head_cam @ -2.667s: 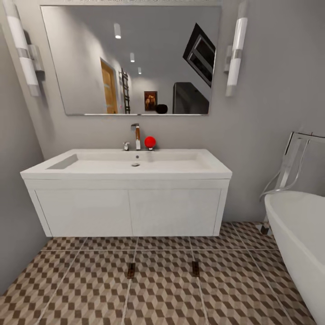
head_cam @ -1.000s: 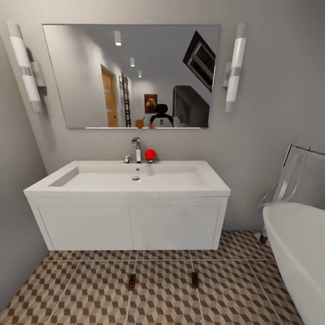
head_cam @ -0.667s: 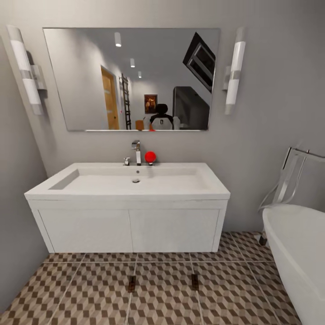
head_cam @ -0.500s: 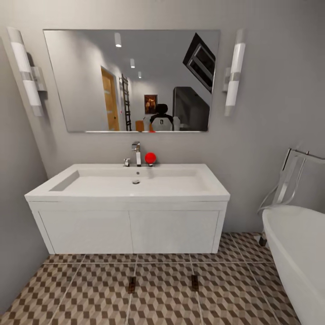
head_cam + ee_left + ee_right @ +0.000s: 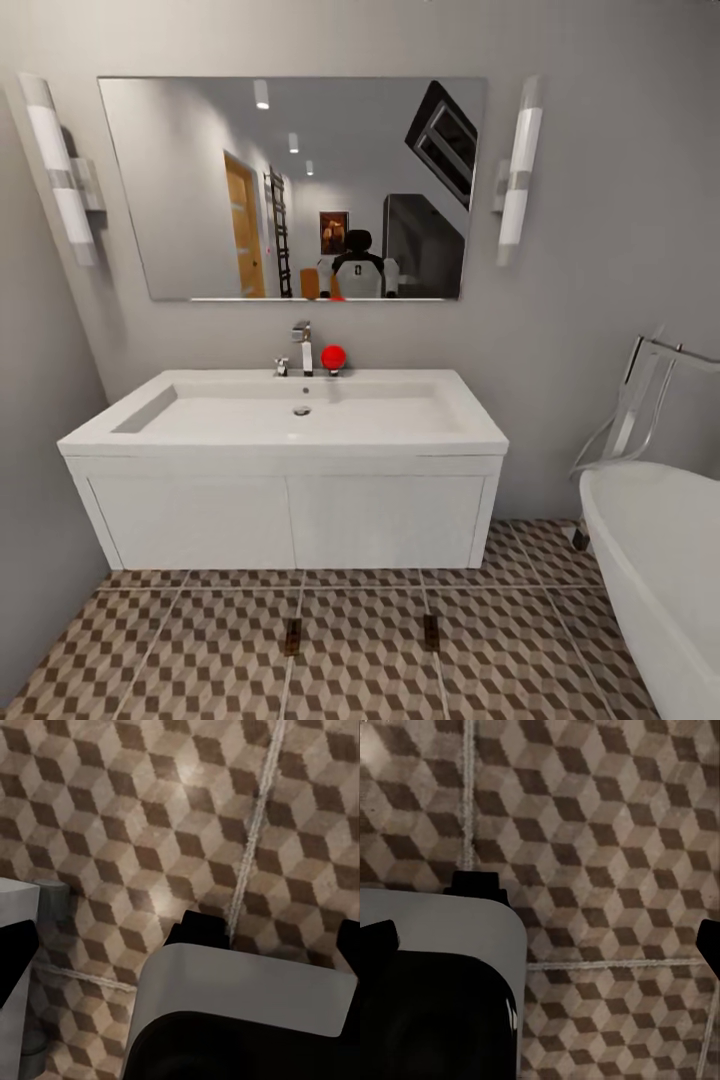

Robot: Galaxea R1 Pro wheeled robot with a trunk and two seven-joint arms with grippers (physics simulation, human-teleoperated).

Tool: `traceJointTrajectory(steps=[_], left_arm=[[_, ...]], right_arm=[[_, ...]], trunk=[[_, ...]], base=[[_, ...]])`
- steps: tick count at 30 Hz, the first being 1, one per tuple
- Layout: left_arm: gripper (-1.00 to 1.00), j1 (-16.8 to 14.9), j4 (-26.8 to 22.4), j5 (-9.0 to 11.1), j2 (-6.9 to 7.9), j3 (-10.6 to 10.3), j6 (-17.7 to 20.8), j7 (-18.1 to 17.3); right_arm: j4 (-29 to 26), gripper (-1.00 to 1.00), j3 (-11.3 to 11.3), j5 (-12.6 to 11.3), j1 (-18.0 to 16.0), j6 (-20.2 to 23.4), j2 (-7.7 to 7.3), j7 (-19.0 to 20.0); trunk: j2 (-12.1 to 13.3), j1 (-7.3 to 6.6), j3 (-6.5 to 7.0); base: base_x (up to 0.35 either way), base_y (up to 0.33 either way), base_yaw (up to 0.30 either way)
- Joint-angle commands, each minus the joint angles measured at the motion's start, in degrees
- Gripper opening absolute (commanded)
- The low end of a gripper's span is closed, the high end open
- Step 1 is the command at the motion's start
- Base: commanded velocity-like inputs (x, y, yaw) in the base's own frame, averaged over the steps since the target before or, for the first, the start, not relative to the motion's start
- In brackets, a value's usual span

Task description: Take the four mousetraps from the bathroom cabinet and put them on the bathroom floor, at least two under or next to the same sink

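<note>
Two mousetraps lie flat on the bathroom floor (image 5: 200,660) in front of the white vanity: one mousetrap (image 5: 291,636) below the left door, the other mousetrap (image 5: 431,631) below the right door. The bathroom sink (image 5: 300,412) with its chrome tap (image 5: 302,346) sits on that vanity, straight ahead. My left gripper (image 5: 180,952) is open, its dark fingertips (image 5: 15,960) far apart over bare tiles. My right gripper (image 5: 542,945) is also open above tiles, with nothing between its fingertips (image 5: 375,945). The cabinet is in view.
A white bathtub (image 5: 660,570) with a chrome fitting (image 5: 640,400) stands at the right. A grey wall (image 5: 40,520) closes the left side. A red ball (image 5: 333,356) rests by the tap, and a mirror (image 5: 290,185) reflects my trunk. My own base (image 5: 240,1012) is under both wrists.
The whole head view has slid downward as the camera rose; my reflection has come up into the mirror. The two mousetraps and the sink have not moved.
</note>
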Motion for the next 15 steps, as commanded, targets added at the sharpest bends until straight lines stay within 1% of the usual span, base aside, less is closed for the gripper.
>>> traceJointTrajectory(steps=[1,15], left_arm=[[1.00,-0.03,0.04,0.46,-0.02,-0.12,-0.41,0.10],[1.00,-0.03,0.04,0.49,-0.02,-0.12,-1.29,0.10]], right_arm=[[0.19,1.00,0.48,-0.59,-0.07,-0.36,0.01,-0.02],[0.19,1.00,0.48,-0.59,-0.07,-0.29,0.06,-0.01]], trunk=[[0.39,-0.23,0.13],[6.00,-3.31,2.64]], base=[[0.000,0.000,0.000],[0.000,0.000,0.001]])
